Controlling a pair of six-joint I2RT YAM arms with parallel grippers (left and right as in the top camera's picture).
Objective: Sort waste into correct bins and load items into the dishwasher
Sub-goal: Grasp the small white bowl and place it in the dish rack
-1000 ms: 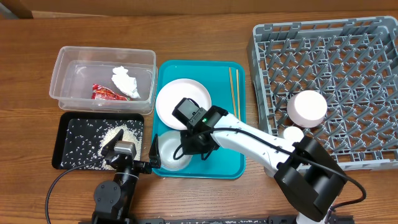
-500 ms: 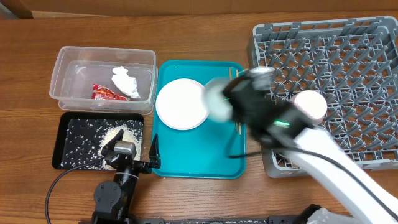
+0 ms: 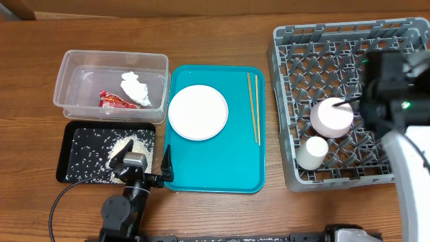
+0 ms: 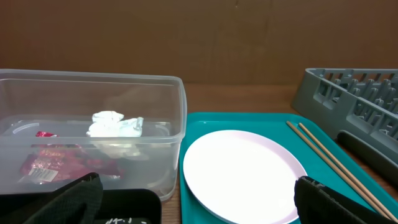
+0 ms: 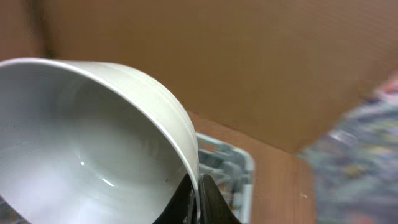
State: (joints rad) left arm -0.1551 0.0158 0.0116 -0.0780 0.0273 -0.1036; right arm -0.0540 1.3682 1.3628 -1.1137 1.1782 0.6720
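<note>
One white bowl (image 5: 93, 143) is pinched at its rim by the closed right gripper (image 5: 198, 196), apparently above the rack (image 3: 295, 47); the overhead view hides it. The left gripper (image 4: 199, 205) stands fully apart, empty, beside the black tray (image 3: 67, 134). The plate (image 3: 198, 112) and chopsticks (image 3: 254, 107) lie on the teal tray (image 3: 215, 181).

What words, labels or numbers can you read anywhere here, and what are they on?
None can be read.
The red snack wrapper inside the clear tub has some printing on it, but it is too small and blurred to make out.
Nothing else shows any writing.
</note>
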